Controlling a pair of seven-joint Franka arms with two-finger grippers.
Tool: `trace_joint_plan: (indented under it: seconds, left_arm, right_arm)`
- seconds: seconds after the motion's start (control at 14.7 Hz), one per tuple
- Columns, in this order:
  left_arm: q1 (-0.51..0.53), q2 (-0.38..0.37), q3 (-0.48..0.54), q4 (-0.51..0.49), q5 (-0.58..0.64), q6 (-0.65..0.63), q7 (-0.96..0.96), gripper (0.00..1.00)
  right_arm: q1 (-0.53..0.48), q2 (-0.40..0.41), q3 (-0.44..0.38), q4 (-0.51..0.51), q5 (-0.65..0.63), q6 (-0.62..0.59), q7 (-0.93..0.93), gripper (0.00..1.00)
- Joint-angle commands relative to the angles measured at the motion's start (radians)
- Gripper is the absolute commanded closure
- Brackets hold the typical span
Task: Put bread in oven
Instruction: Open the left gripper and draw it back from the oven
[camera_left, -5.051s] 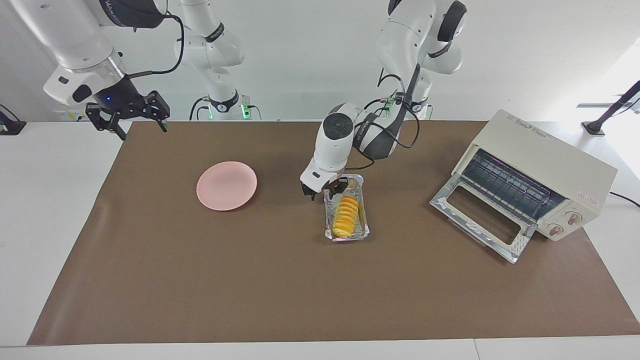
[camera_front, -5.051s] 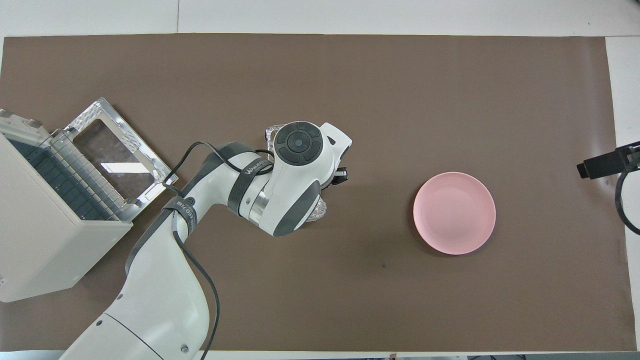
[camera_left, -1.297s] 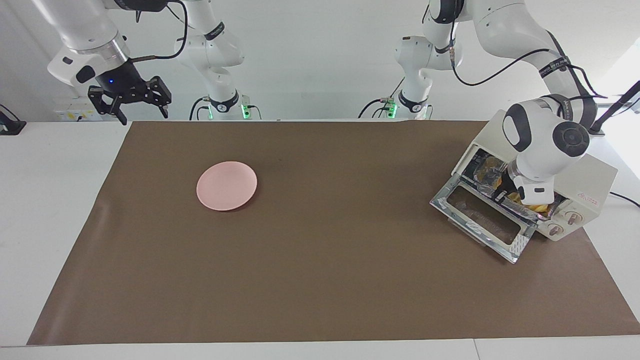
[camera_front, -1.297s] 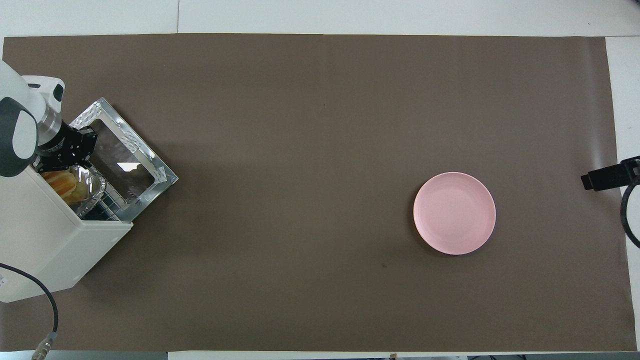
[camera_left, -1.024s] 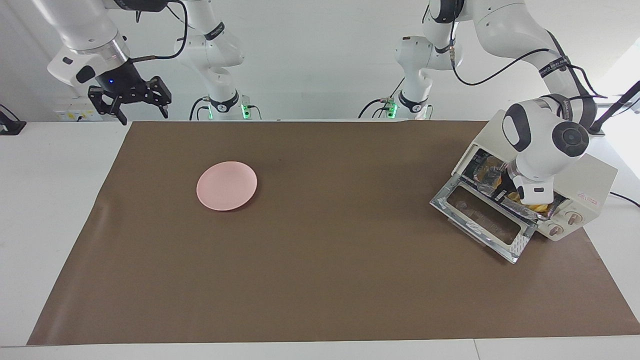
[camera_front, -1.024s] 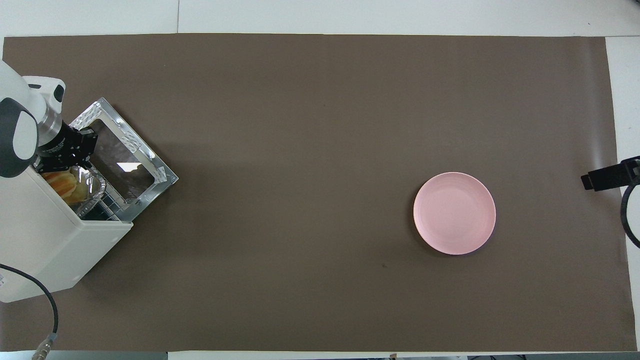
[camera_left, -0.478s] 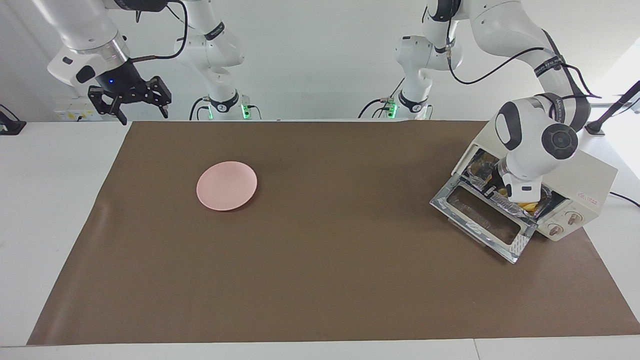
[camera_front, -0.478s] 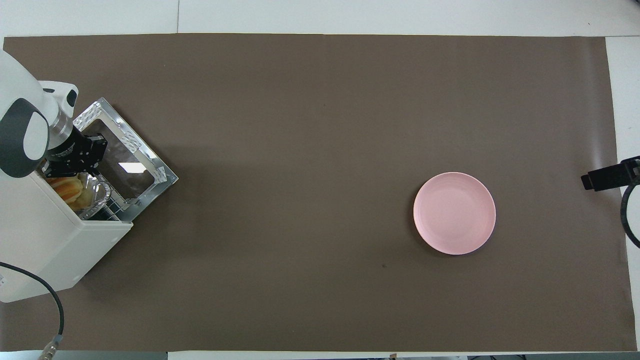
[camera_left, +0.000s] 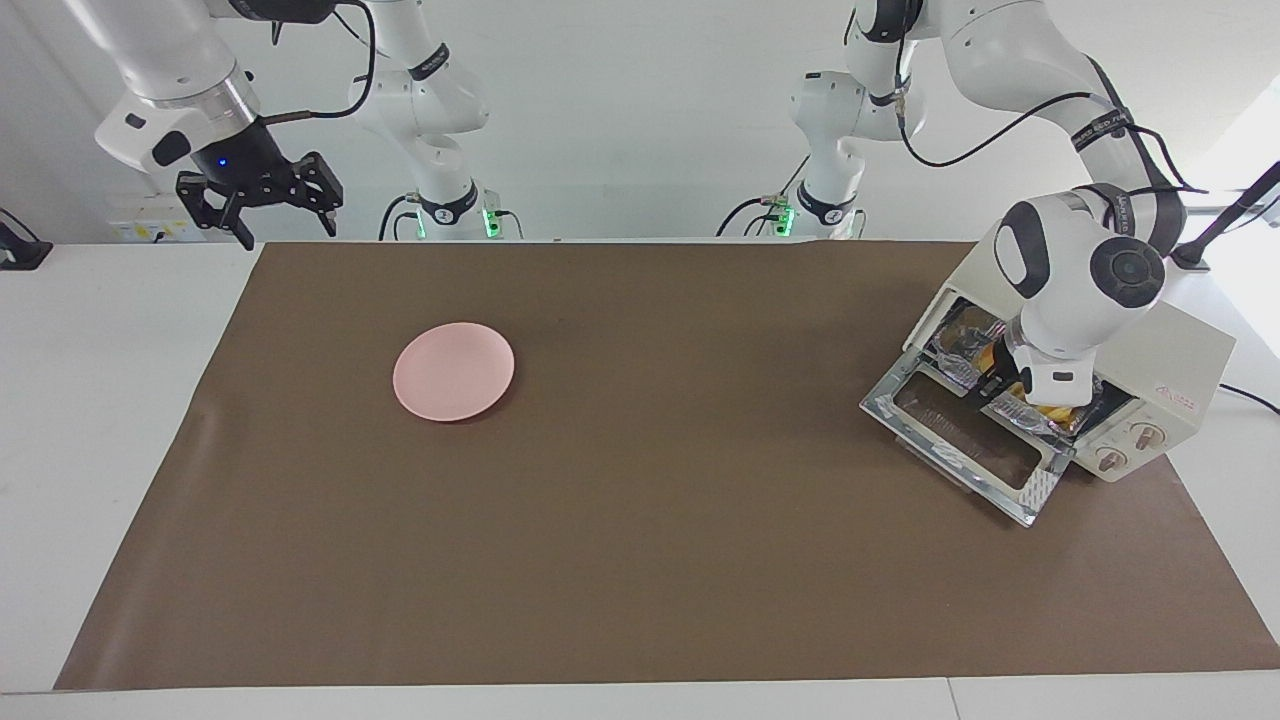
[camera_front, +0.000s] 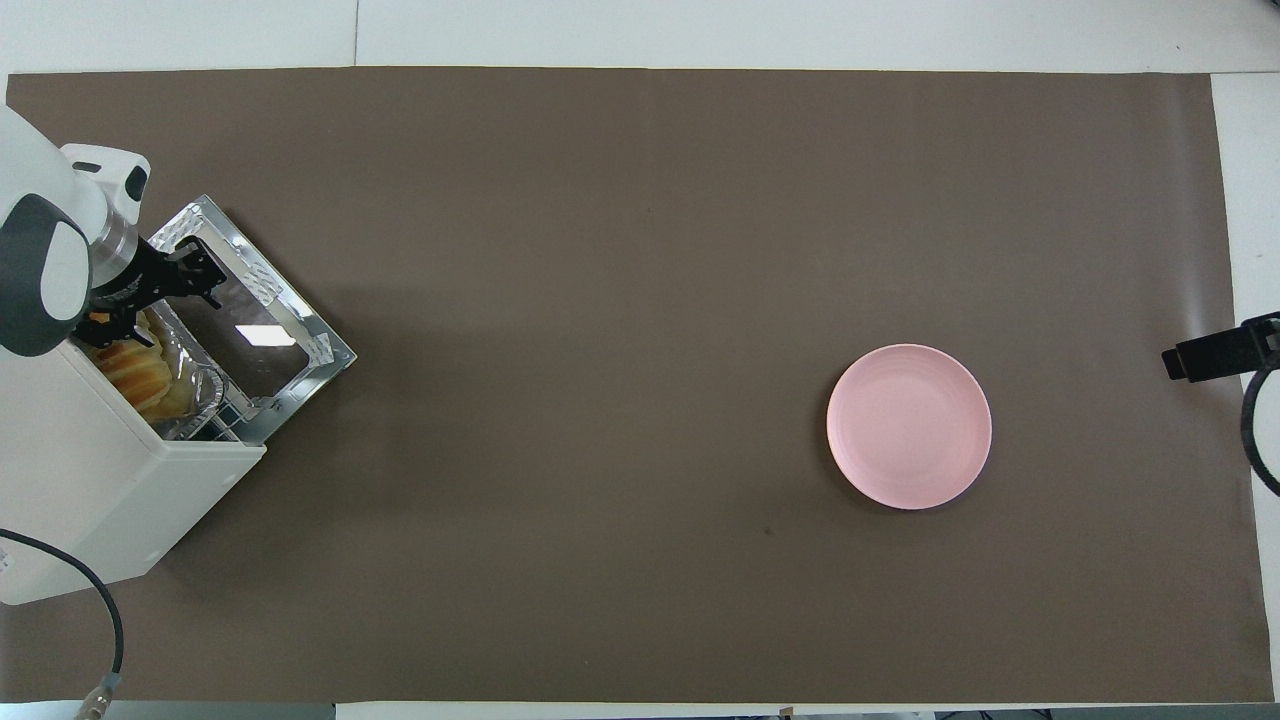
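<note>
While the right hand (camera_left: 265, 205) waits with fingers spread above the right arm's end of the bench (camera_left: 640, 560), the left hand (camera_left: 1000, 375) sits at the mouth of the oven (camera_left: 1160, 350), over the dropped glass door (camera_left: 960, 435). Its fingers look parted in the overhead view, holding nothing. Just beside that hand, deeper inside the oven, the bread (camera_front: 135, 370) lies in a foil tray (camera_front: 200, 390) on the rack. Well apart from it, a pink plate (camera_left: 453, 371) rests toward the right arm's end.

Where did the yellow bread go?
The bread lies in its foil tray just inside the open oven, at the left arm's end of the table, with the left tool right at the oven's mouth.
</note>
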Motion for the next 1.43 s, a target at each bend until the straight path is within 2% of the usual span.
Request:
trace_joint_plan:
  seconds: [0.0,0.2,0.27,0.41,0.55,0.68,0.75,0.82,0.96,1.02,1.16,1.37]
  left_arm:
    - [-0.04,-0.006,0.004,0.066,0.012,0.003,0.013,0.0]
    - [-0.045,-0.02,-0.012,0.163,0.008,-0.124,0.077,0.0]
    - [-0.044,-0.04,-0.012,0.192,-0.006,-0.193,0.163,0.0]
    - [-0.036,-0.116,-0.004,0.183,-0.061,-0.284,0.334,0.0]
    - [-0.034,-0.178,-0.002,0.163,-0.065,-0.368,0.456,0.0]
    - [-0.042,-0.225,-0.013,0.166,-0.065,-0.447,0.496,0.0]
    - [-0.021,-0.25,-0.06,0.166,-0.065,-0.479,0.499,0.0]
    - [0.051,-0.264,-0.129,0.165,-0.065,-0.494,0.501,0.0]
    - [0.255,-0.268,-0.366,0.147,-0.065,-0.492,0.503,0.0]
    - [0.31,-0.268,-0.407,0.139,-0.065,-0.481,0.501,0.0]
    - [0.312,-0.297,-0.412,0.11,-0.065,-0.501,0.501,0.0]
    - [0.317,-0.299,-0.413,0.104,-0.065,-0.452,0.504,0.0]
  right_arm:
    - [-0.018,-0.022,0.016,-0.022,0.003,-0.006,0.011,0.0]
    - [-0.018,-0.022,0.016,-0.022,0.003,-0.005,0.011,0.0]
    - [-0.018,-0.022,0.016,-0.022,0.003,-0.006,0.011,0.0]
    - [-0.018,-0.022,0.016,-0.022,0.003,-0.006,0.011,0.0]
    - [-0.018,-0.022,0.016,-0.022,0.003,-0.005,0.011,0.0]
    - [-0.018,-0.022,0.016,-0.022,0.003,-0.005,0.011,0.0]
    - [-0.018,-0.022,0.016,-0.022,0.003,-0.006,0.011,0.0]
    - [-0.018,-0.022,0.016,-0.022,0.003,-0.005,0.011,0.0]
    - [-0.018,-0.022,0.016,-0.022,0.003,-0.005,0.011,0.0]
    - [-0.02,-0.022,0.016,-0.022,0.003,-0.006,0.011,0.0]
    - [-0.018,-0.022,0.016,-0.022,0.003,-0.006,0.011,0.0]
    - [-0.018,-0.022,0.016,-0.022,0.003,-0.006,0.011,0.0]
